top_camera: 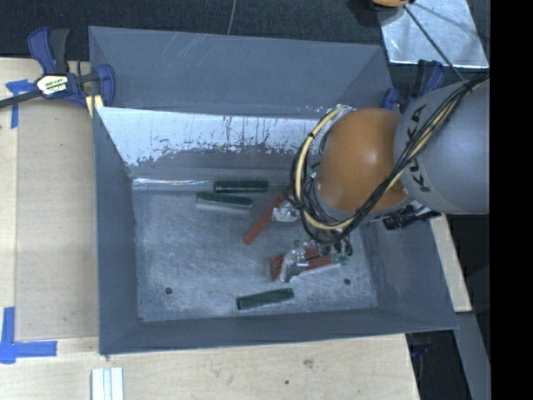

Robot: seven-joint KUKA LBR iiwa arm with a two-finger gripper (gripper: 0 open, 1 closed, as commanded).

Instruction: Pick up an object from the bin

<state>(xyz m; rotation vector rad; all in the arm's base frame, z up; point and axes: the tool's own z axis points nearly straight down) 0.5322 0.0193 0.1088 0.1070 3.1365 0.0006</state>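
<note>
The end effector (293,265) is low in the bin (112,223), between a red-brown stick (258,226) and a dark green bar (265,298); nothing looks lifted yet; whether it is apart or together I cannot tell.

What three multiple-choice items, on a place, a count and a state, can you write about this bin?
1. Where is the lone dark green bar? A near the front wall; B on the back wall; C outside the bin.
2. How many dark green bars lie in the bin? A one; B three; C six.
3. The reddish stick: A stands upright; B lies flat; C hangs from the arm.
Key: 1A, it lies by the front edge; 2B, two more lie at the back; 3B, it lies aslant mid-bin.
</note>
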